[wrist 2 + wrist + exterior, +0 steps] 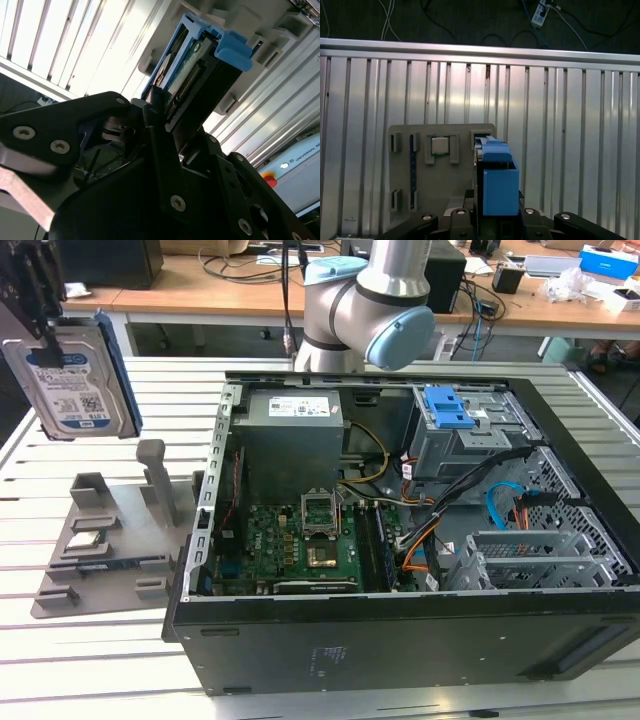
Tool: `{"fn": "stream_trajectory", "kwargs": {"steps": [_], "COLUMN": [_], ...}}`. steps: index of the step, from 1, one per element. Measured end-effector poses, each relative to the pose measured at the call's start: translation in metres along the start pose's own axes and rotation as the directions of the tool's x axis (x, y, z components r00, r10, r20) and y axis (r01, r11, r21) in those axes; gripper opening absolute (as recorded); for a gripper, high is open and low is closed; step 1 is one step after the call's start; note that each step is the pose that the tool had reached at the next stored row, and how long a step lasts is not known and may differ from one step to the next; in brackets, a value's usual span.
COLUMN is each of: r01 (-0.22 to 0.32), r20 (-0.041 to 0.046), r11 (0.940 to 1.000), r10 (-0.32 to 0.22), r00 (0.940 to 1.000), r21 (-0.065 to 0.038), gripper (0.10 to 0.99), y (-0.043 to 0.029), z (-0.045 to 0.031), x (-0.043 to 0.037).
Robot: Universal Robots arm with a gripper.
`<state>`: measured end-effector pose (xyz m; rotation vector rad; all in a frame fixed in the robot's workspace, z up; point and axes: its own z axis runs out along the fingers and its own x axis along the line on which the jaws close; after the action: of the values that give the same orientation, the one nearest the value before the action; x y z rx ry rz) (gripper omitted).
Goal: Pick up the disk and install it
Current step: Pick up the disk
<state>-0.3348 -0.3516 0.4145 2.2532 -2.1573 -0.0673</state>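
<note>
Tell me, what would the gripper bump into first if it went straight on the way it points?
Probably the grey holder tray on the table: the gripper, shut on the disk, points down at it. Depth is hard to judge.

The disk [72, 380] is bare silver metal with a dull sheen, faced with a smooth white-and-blue paper label and edged by a bright blue plastic frame [500, 192] that is smooth and slightly glossy. The gripper [172, 120] is matt black, set with shiny metal screws [171, 202]. The table [120, 660] is ribbed, brushed metal that glares under the light. The holder [110, 540] is matt grey plastic. The computer case [400, 640] is matt black outside, bare grey sheet metal within
</note>
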Motion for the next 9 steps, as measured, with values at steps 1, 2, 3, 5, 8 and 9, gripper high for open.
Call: {"fn": "stream_trajectory", "kwargs": {"steps": [1,2,3,5,8,9], "r01": [0.000,0.000,0.000,0.000,0.000,0.000], "r20": [0.0000,-0.0001,0.0000,-0.0001,-0.0001,0.0000], "r11": [1.0000,1.0000,1.0000,1.0000,1.0000,1.0000], "r10": [0.000,0.000,0.000,0.000,0.000,0.000], "r00": [1.0000,1.0000,1.0000,1.0000,1.0000,1.0000], "r21": [0.000,0.000,0.000,0.000,0.000,0.000], "gripper": [0.361,0.361,0.361,0.361,0.361,0.361], "y": [0.0001,0.0002,0.0003,0.0004,0.0007,0.0008], "z": [-0.0031,-0.0046,-0.0058,-0.0086,-0.0141,-0.0166], "x": [-0.0001,-0.0001,-0.0001,-0.0001,-0.0003,-0.0003]}}
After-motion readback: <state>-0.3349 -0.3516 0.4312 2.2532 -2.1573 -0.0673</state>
